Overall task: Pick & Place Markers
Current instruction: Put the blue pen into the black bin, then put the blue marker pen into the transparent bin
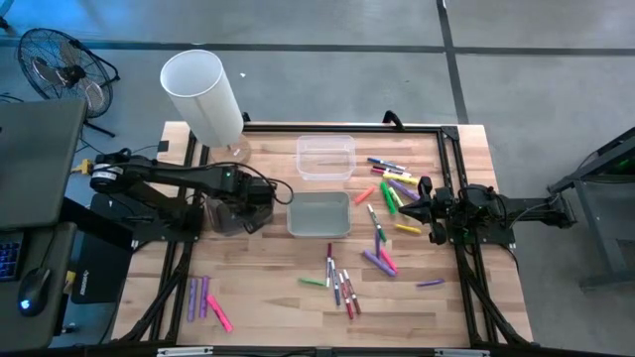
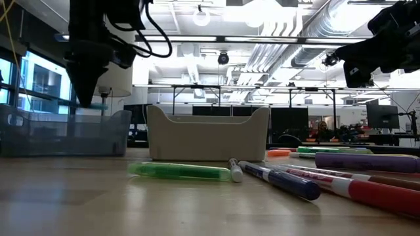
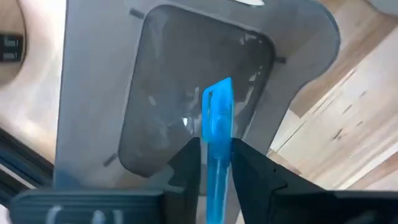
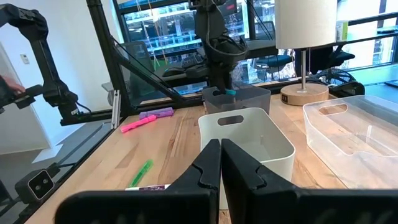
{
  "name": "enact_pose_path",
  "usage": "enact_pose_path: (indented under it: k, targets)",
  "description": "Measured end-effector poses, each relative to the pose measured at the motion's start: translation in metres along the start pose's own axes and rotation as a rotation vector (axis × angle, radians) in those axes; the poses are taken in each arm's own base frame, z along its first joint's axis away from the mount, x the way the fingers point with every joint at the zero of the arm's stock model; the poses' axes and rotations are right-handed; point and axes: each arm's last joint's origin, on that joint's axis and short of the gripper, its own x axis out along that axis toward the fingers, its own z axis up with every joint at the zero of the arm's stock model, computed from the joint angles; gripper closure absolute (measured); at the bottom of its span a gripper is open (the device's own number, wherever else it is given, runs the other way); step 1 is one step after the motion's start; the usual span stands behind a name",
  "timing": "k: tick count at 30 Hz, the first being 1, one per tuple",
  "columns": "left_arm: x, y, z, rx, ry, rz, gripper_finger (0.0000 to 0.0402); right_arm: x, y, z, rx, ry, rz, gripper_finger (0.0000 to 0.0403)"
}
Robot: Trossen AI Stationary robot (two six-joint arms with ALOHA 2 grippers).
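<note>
L gripper (image 3: 216, 163) pinches a slim glossy blue marker (image 3: 217, 118) upright over a smoky translucent rounded bin (image 3: 93, 93). R gripper (image 4: 221, 163), fingers closed & empty, hangs above scattered markers (image 1: 389, 188) on wood-grain table (image 1: 268, 297).

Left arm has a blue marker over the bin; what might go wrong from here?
1. The blue marker sticks far out past the left pincer; it may tip or bounce on release into the grey bin.
2. The right pincer looks shut, near the white bin; moving low toward the scattered markers risks clipping it.
</note>
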Motion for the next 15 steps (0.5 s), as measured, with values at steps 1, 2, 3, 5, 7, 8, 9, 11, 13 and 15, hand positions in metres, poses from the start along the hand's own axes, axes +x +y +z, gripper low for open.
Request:
enact_pose_path:
  k: [1, 2, 3, 5, 7, 8, 9, 11, 13, 15]
  targets:
    - [0.000, 0.000, 0.000, -0.021, 0.000, -0.006, 0.0295, 0.000, 0.000, 0.000, 0.000, 0.000, 0.000, 0.0400]
    - [0.000, -0.001, 0.000, -0.032, 0.002, -0.012, 0.0284, 0.000, 0.000, 0.000, 0.000, 0.000, 0.000, 0.0401]
    - [0.000, -0.001, 0.000, -0.038, 0.007, -0.020, 0.0273, 0.000, 0.000, 0.000, 0.000, 0.000, 0.000, 0.0401]
    - [0.000, -0.001, 0.000, -0.041, 0.013, -0.028, 0.0255, 0.000, 0.000, 0.000, 0.000, 0.000, 0.000, 0.0400]
    - [0.000, -0.002, 0.000, -0.053, 0.029, -0.047, 0.0243, 0.000, 0.000, 0.000, 0.000, 0.000, 0.000, 0.0400]
    - [0.000, -0.002, -0.001, -0.075, 0.041, -0.058, 0.0239, 0.000, 0.000, 0.000, 0.000, 0.001, 0.000, 0.0401]
    - [0.000, -0.003, -0.001, -0.115, 0.054, -0.072, 0.0237, 0.000, 0.000, 0.000, 0.000, 0.000, 0.000, 0.0401]
    - [-0.001, -0.004, -0.001, -0.221, 0.085, -0.101, 0.0235, 0.000, 0.000, 0.000, 0.000, 0.000, 0.000, 0.0400]
    - [-0.004, -0.009, 0.000, -0.251, 0.086, -0.160, 0.0235, 0.000, 0.000, 0.000, 0.000, 0.000, 0.000, 0.0400]
    - [-0.011, -0.019, 0.003, -0.233, 0.053, -0.239, 0.0235, 0.000, 0.000, 0.000, 0.000, 0.000, 0.000, 0.0401]
